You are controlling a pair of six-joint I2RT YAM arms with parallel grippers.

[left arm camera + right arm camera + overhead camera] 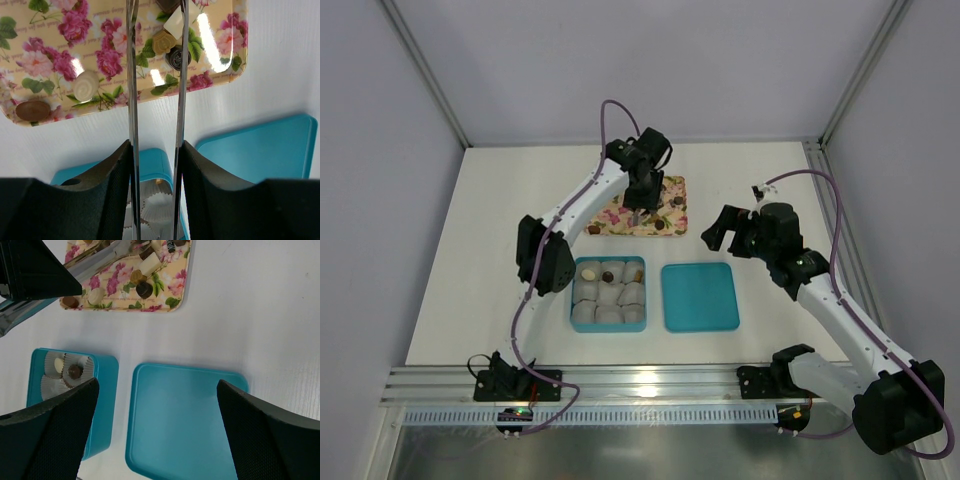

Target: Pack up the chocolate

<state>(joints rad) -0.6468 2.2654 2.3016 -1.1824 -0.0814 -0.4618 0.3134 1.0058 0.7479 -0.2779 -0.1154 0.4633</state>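
From above, we see the left gripper (639, 205) over the flowery tray (620, 228) at the back of the table (770, 190). Most chocolates (663, 224) lie on that tray. A few sit in paper cups (610, 315) in the blue box (572, 300) nearer the arms. The blue lid (700, 296) lies just beside the box.

The left wrist view shows us more. Two long metal blades (131, 75) stick out of the gripper, partly open with a wide gap. They pass a tan piece (164, 42), a dark round piece (176, 57) and a cream block (176, 22). The tips run off the top of the picture, so we cannot tell if they pinch anything. A white round piece (86, 85) and a brown oval (32, 110) lie further left.

The right wrist view shows the right gripper (157, 385) spread wide and holding nothing, above the lid. It also shows a brown piece (75, 371) and a pale piece (59, 364) in the cups.
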